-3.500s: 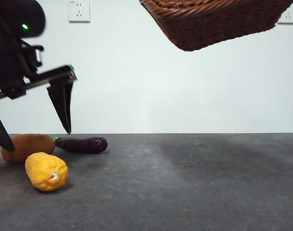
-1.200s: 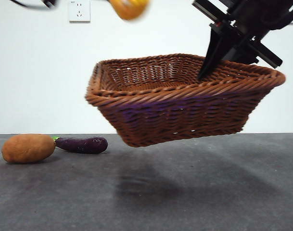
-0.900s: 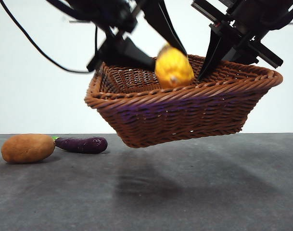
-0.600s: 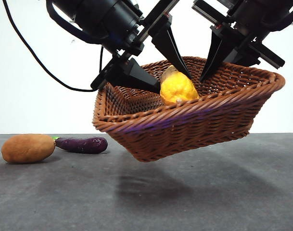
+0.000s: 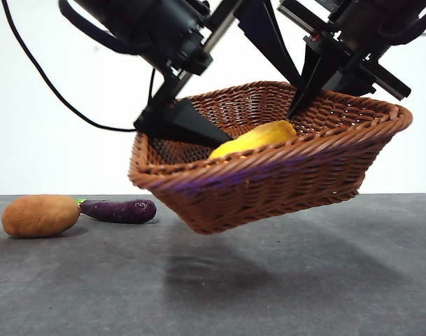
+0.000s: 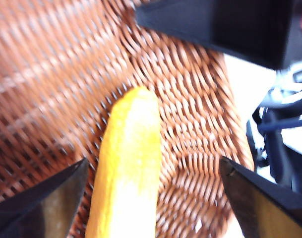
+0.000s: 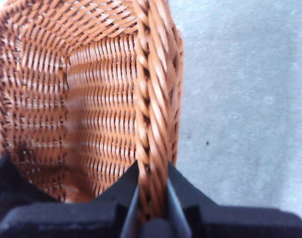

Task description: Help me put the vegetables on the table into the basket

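Now yellow-orange lump (image 5: 256,138) lying inside tilted, airborne basket (image 5: 282,182), left gripper (image 6: 151,198) spread wide around it, right gripper (image 7: 151,198) pinching the rim at 2 o'clock.

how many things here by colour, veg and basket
yellow: 1, squash lying in the basket
brown: 1, potato on the table
purple: 1, eggplant on the table
reddish-brown: 1, basket held in the air
total: 4
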Motion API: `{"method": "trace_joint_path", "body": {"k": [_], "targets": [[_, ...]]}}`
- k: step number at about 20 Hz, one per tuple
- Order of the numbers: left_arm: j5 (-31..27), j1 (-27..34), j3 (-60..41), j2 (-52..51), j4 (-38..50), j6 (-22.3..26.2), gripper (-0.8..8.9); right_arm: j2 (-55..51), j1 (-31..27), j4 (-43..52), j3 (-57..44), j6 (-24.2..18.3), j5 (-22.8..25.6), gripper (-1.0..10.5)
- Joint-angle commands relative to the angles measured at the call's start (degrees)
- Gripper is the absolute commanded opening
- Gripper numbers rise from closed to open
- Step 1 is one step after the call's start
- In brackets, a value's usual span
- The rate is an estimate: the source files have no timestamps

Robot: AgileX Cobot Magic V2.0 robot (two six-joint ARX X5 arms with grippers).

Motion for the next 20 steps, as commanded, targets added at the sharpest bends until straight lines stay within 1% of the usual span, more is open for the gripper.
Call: {"method": "trace_joint_path", "body": {"k": [1, 3, 5, 8, 10, 12, 14, 16, 19, 20], "targets": [[-0.3, 1.7, 0.0, -3.8, -3.3, 4.4, 4.45, 0.2, -0.4, 1.5, -0.1, 0.5, -0.7, -0.1], [-2.9, 3.9, 0.0, -8.3, -7.1, 8.6, 4.45, 0.2, -0.8, 1.7, 0.0, 0.4, -0.8, -0.1], [-5.0, 6.8, 0.0, -13.1, -11.3, 14.1, 4.45, 0.2, -1.2, 1.7, 0.0, -0.3, -0.8, -0.1], [-5.9, 11.9, 0.0, -19.1, -15.5, 22.3, 4.45, 0.2, -1.9, 1.7, 0.0, -0.7, -2.0, -0.1], [-8.5, 16.3, 0.9, -21.3, -18.3, 30.1, 4.45, 0.2, -2.7, 1.6, 0.0, -1.3, -3.0, -0.1], [-13.2, 20.2, 1.8, -21.6, -21.3, 39.8, 4.45, 0.2, -2.8, 1.0, 0.0, -2.2, -4.5, -0.1], [-17.8, 23.7, 1.8, -20.8, -23.3, 49.3, 4.45, 0.2, -3.0, 0.2, 0.0, -3.1, -4.9, -0.1], [-19.7, 26.5, 1.8, -18.8, -24.7, 57.9, 4.45, 0.2, -3.0, -0.1, 0.0, -4.2, -5.1, -0.1], [-20.7, 28.8, 1.8, -14.7, -24.9, 67.2, 4.46, 0.1, -3.0, -0.2, 0.0, -5.1, -8.3, -0.1], [-21.0, 29.7, 1.8, -13.0, -24.5, 69.6, 4.45, 0.1, -3.0, -0.3, 0.0, -5.2, -9.1, -0.1]]}}
